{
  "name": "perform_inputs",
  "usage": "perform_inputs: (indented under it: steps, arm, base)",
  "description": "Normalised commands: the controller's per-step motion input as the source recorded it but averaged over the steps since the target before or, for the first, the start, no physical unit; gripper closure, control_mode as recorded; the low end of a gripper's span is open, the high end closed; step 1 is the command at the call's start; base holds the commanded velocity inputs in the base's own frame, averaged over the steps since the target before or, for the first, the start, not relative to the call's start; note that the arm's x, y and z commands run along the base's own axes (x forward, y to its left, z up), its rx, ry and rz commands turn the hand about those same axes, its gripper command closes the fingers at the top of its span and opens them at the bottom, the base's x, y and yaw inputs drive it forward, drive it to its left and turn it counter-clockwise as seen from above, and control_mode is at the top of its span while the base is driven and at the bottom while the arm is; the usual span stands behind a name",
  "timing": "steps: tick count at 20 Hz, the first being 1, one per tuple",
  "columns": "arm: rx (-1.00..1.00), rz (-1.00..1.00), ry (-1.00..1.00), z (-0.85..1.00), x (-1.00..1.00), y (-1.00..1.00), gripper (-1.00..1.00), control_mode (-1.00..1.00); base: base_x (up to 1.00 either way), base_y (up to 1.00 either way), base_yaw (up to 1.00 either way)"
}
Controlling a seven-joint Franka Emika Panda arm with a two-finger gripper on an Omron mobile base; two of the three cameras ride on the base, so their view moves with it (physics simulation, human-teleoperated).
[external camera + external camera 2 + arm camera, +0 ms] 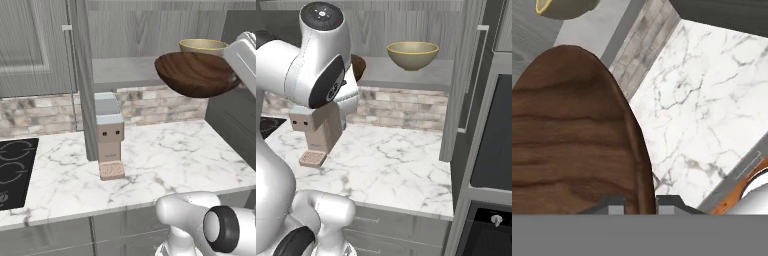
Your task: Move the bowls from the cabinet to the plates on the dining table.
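You see the wooden bowl (197, 73) out in front of the cabinet shelf (122, 70) — the smaller bowl (412, 54) sits on it, behind — above the counter (165, 155).

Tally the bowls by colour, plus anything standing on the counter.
Dark brown wood-grain bowl: 1
Pale yellow-olive bowl: 1
Tan and grey coffee machine on the counter: 1
Total: 3

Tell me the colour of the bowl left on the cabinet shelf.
Pale yellow-olive bowl, clearest in the right base view.

Gripper (639, 202) tips mostly cut off; arm hides most of brown bowl (358, 67).
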Motion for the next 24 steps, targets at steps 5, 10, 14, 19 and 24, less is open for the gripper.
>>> perform_inputs:
  steps: [5, 10, 14, 19, 24]
  arm:
    - [0.00, 0.06, -0.17, -0.25, -0.34, 0.12, 1.00, -1.00]
    - [0.00, 0.06, -0.07, -0.25, -0.16, 0.17, 1.00, -1.00]
    - [0.00, 0.02, 0.01, -0.18, 0.00, 0.03, 1.00, -1.00]
    - [0.00, 0.00, 0.09, -0.01, 0.00, 0.00, 1.00, -1.00]
    - [0.00, 0.00, 0.10, -0.04, 0.00, 0.00, 1.00, -1.00]
  base:
    - [0.00, 0.00, 0.00]
    - [0.00, 0.00, 0.00]
    - [0.00, 0.00, 0.00]
    - [0.00, 0.00, 0.00]
    - [0.00, 0.00, 0.00]
